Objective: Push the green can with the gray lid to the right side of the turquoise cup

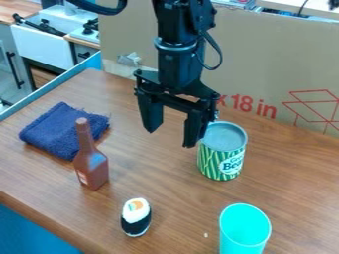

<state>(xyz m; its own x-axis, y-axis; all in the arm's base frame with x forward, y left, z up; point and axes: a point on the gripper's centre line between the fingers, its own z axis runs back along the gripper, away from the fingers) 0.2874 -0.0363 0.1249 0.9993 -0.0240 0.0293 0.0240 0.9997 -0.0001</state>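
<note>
Wide brown wood-grain bench (169, 186) w/ blue edging (56, 88); big tan cardboard sheet (265, 49) w/ red print stands along its back. Bkgd, upper L of view: white sink unit (43, 47), grey cabinet door w/ black handle (10, 49). Black two-finger claw (171, 137) hangs over mid-bench, fingers apart. Navy cloth towel (63, 130), folded, on bench at L of view. Green-and-white striped cylindrical can w/ grey top (222, 156) upright on bench, just beside claw's R-hand finger as seen; can't tell if touching. Turquoise cup (245, 230) nr front, R side; brown plastic bottle (91, 167) upright by towel; small black-and-white toy sushi roll (136, 217) btwn bottle & cup.
</note>
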